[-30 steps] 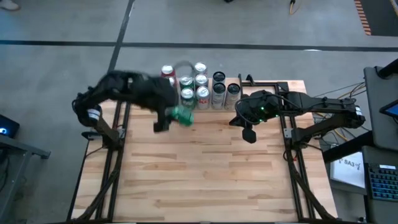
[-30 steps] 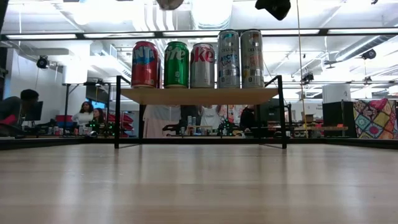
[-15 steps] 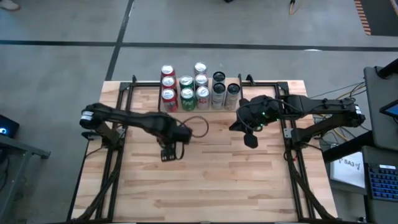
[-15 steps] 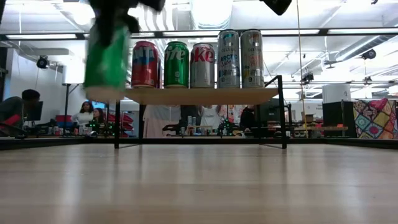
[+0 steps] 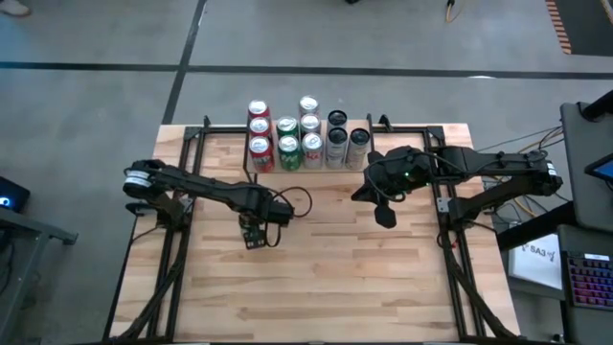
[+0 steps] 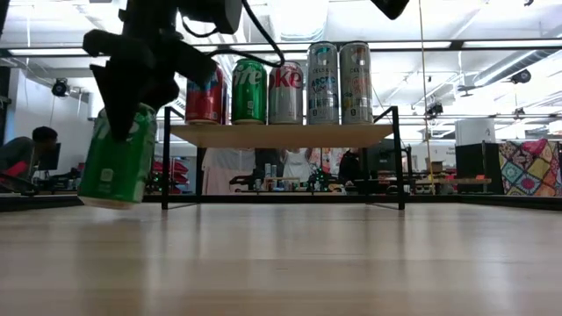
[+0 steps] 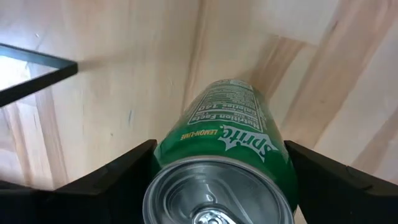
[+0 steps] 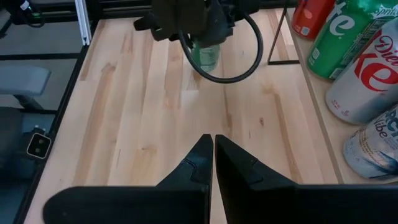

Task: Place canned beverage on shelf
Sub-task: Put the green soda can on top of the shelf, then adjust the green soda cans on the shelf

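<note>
With its jaws spread wide around the green Sprite can [image 6: 118, 158], held tilted just above the table's middle-left, the left gripper [image 5: 255, 230] should level it before setting it down on the table; the right gripper [image 8: 210, 163] waits shut.

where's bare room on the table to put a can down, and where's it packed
The near half of the tabletop is bare. So is the strip between the left gripper, spread around the green Sprite can, and the shut right gripper. The shelf at the far edge is packed with cans.
</note>
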Controlling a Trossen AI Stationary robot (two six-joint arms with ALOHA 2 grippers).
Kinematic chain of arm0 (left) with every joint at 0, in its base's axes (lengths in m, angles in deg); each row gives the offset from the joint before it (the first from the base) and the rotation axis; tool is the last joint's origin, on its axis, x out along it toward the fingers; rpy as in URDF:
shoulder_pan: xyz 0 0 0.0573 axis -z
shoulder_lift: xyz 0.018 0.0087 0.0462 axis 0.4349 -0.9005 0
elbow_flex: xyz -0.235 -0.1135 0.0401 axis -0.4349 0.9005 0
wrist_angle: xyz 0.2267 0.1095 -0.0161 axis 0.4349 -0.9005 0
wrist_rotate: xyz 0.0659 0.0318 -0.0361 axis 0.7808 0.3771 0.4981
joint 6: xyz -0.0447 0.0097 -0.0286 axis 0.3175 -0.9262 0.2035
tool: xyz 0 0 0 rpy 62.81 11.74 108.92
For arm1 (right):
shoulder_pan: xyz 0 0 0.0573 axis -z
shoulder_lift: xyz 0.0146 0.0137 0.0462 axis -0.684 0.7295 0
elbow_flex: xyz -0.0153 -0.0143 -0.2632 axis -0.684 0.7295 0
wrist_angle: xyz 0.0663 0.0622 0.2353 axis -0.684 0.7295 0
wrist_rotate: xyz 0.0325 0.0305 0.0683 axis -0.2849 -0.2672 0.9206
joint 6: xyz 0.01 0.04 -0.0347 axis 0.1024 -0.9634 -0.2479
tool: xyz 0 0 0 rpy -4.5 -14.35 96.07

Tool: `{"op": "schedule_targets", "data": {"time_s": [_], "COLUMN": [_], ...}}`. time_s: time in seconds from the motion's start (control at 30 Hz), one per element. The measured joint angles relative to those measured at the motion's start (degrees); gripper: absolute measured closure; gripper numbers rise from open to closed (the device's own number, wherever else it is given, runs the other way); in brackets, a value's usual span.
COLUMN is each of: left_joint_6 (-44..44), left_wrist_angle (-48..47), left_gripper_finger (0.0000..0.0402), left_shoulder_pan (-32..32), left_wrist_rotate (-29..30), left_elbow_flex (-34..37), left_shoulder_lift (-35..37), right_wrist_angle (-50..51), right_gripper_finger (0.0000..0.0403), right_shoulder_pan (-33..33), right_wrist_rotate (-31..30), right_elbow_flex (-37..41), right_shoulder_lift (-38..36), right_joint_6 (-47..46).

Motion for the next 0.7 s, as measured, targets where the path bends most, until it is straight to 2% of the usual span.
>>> {"op": "schedule_targets", "data": {"time_s": [0.2,0.4,0.7], "left_joint_6": [0.00,-0.03,-2.92], "left_wrist_angle": [2.37,2.40,-2.79], "left_gripper_finger": [0.0060,0.0060,0.0059], "left_shoulder_pan": [0.02,0.02,0.18], "left_wrist_rotate": [1.25,2.83,3.90], "left_elbow_flex": [1.33,0.94,-4.60], "left_shoulder_lift": [0.02,0.04,1.99], "right_wrist_angle": [0.02,-0.01,-2.69], "right_gripper_finger": [0.0394,0.0394,0.0394], "right_shoulder_pan": [0.00,0.00,0.00], "right_wrist_rotate": [-0.03,-0.38,-0.52], "right_elbow_flex": [0.00,0.00,0.02], "right_shoulder_lift": [0.00,0.00,-0.01], "right_joint_6": [-0.77,-0.75,0.81]}}
